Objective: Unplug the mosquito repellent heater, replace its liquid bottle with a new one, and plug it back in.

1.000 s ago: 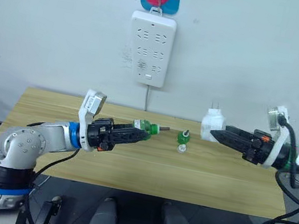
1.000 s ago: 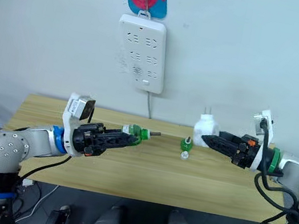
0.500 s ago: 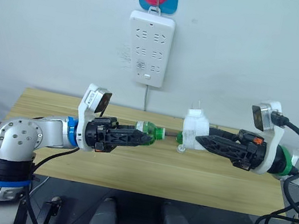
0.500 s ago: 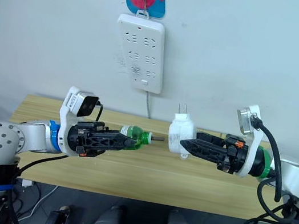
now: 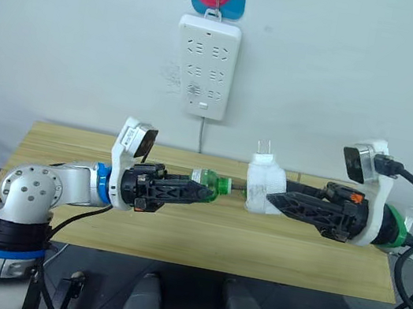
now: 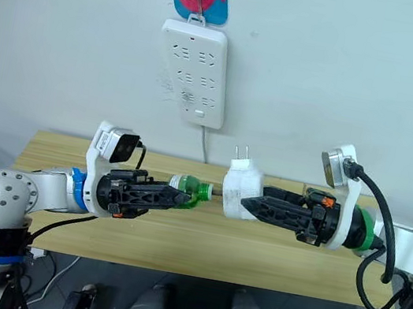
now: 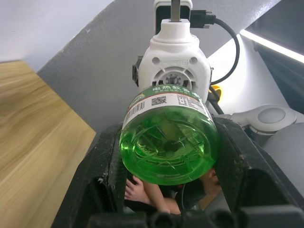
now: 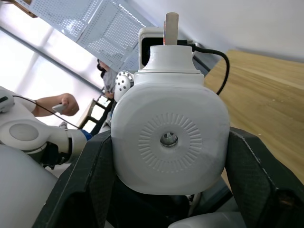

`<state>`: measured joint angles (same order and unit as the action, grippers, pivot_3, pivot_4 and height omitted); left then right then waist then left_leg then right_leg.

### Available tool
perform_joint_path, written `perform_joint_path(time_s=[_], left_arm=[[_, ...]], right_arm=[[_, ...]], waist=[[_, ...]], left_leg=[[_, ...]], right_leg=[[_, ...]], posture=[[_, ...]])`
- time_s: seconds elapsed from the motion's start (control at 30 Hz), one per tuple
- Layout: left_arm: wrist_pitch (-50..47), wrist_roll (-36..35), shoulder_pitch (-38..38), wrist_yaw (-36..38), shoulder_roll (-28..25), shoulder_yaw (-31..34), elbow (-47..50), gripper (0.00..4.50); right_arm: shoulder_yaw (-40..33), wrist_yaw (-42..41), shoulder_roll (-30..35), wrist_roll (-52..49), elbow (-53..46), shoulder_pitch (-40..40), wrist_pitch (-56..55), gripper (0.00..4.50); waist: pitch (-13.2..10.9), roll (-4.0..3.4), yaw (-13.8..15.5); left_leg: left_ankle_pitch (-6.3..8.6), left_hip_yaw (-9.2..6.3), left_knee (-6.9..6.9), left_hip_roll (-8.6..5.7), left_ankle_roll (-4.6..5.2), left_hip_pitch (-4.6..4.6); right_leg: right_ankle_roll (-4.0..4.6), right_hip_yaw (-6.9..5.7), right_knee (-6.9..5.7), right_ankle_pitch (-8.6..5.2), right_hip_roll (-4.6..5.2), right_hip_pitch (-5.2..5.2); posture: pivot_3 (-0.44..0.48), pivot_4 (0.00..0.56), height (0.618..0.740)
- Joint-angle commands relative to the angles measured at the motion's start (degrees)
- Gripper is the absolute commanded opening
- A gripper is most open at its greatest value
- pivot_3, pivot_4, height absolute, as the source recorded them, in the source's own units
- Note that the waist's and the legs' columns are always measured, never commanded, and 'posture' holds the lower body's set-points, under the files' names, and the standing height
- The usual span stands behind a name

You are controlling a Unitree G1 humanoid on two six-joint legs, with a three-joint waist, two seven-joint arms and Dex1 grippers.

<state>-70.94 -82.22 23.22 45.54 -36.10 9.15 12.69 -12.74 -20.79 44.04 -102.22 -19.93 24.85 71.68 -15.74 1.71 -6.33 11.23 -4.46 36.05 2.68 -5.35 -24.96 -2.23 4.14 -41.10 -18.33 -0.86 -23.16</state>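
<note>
Gripping green bottle [image 5: 208, 180] in left hand [image 5: 198, 192], heater [image 5: 263, 184] in right hand [image 5: 274, 202], facing

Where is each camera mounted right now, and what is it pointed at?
Left eye view: on the head, facing forward and down at the table and wall power strip; both arms show.
Right eye view: same scene, same arms.
Left wrist view: on the left wrist, along the left gripper holding the green bottle, toward the heater.
Right wrist view: on the right wrist, along the right gripper holding the heater.
Shared: the heater shows in all four.
</note>
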Motion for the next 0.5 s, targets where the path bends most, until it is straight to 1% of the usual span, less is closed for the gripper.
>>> perform_joint_path(time_s=[0.03,0.3,0.5], left_arm=[[-0.05,-2.14,0.53,-0.19,0.76,-0.5,1.83,2.26],[-0.14,-3.09,0.26,-0.83,1.58,-0.88,2.52,2.26],[-0.02,-2.67,0.0,-0.68,1.6,-0.87,2.39,2.26]], right_arm=[[1.15,0.26,0.82,-2.28,-1.69,0.3,-2.91,2.93],[3.85,0.66,1.56,-2.18,-1.72,0.84,-5.51,2.93],[4.54,0.34,2.74,-2.33,-1.86,0.56,-6.31,2.93]], waist=[[0.0,0.0,0.05],[0.0,0.0,0.17],[0.0,0.0,0.22]], left_leg=[[0.0,0.0,0.0,0.0,0.0,0.0],[0.0,-0.01,0.0,0.01,0.0,0.0],[0.0,-0.01,0.01,0.01,0.0,0.0]], right_leg=[[0.0,0.0,0.0,0.0,0.0,0.0],[0.0,-0.01,-0.01,0.0,0.0,0.0],[0.01,-0.01,-0.02,0.0,0.0,0.0]], posture=[[-0.155,0.207,0.725],[-0.154,0.208,0.725],[-0.155,0.208,0.725]])
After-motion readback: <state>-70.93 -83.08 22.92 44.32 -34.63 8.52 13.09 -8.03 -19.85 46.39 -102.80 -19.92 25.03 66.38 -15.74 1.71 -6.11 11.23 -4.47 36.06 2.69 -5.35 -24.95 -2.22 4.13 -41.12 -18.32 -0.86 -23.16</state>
